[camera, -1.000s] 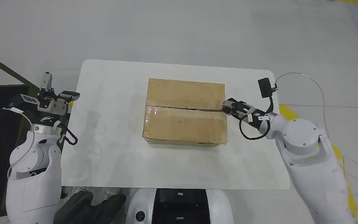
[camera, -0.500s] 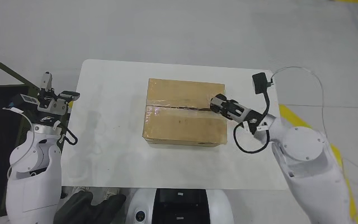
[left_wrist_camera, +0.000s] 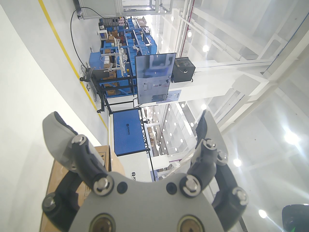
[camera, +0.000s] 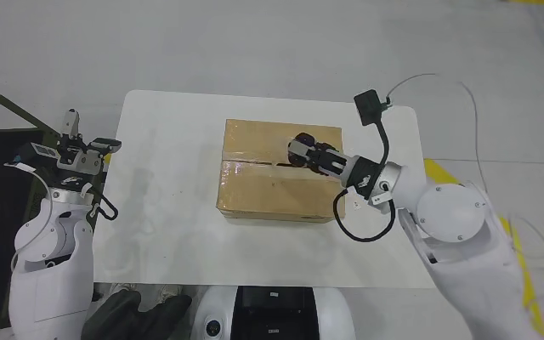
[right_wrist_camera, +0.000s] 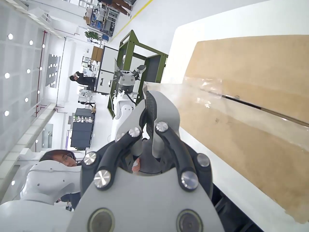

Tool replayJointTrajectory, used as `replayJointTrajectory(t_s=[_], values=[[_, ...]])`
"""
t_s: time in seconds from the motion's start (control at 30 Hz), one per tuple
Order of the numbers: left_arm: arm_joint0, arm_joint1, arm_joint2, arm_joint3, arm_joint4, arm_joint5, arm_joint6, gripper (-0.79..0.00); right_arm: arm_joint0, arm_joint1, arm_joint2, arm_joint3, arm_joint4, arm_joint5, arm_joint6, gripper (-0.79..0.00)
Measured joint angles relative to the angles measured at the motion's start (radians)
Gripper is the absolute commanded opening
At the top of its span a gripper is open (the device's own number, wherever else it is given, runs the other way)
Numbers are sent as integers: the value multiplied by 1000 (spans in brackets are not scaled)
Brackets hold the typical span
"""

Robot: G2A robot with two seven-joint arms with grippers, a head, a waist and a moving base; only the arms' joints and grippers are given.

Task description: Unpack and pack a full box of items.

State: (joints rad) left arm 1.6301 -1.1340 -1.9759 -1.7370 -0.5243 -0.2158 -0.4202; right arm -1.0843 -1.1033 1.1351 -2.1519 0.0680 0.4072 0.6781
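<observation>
Right gripper (camera: 299, 151): fingers (right_wrist_camera: 150, 107) pressed together on the end of the clear tape, peeling it off the box. It sits above the top of the cardboard box, on its right half and close to the seam. The tips are clear of the cardboard.
Left gripper (left_wrist_camera: 130, 121): fingers spread wide and holding nothing. In the top view it is (camera: 85, 146) beside the table's left edge, well apart from the box.
Cardboard box (camera: 280, 183): closed and lying flat near the middle of the table, its two top flaps meeting along its length. In the right wrist view (right_wrist_camera: 253, 131) its brown top runs away from the gripper.
Seam (camera: 255, 160): a thin dark line between the flaps (right_wrist_camera: 241, 101).
Clear tape (right_wrist_camera: 210, 85): a shiny, wrinkled strip over the seam, reaching the box's left end (camera: 225, 170).
Table (camera: 161, 127): white with rounded corners, the box resting on it.
</observation>
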Motion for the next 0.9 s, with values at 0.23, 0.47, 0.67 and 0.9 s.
replayJointTrajectory(t_s=[0.23, 0.47, 0.67, 0.9], values=[[0, 0, 0, 0, 0, 0, 0, 0, 75, -14, -43, -22, 10, 11, -23, -785], [0, 0, 0, 0, 0, 0, 0, 0, 146, -26, -80, -53, -3, 59, -48, -785], [0, 0, 0, 0, 0, 0, 0, 0, 153, -32, -74, -75, 8, 81, -86, -785], [0, 0, 0, 0, 0, 0, 0, 0, 114, -30, -39, -111, 5, 114, -114, -785]])
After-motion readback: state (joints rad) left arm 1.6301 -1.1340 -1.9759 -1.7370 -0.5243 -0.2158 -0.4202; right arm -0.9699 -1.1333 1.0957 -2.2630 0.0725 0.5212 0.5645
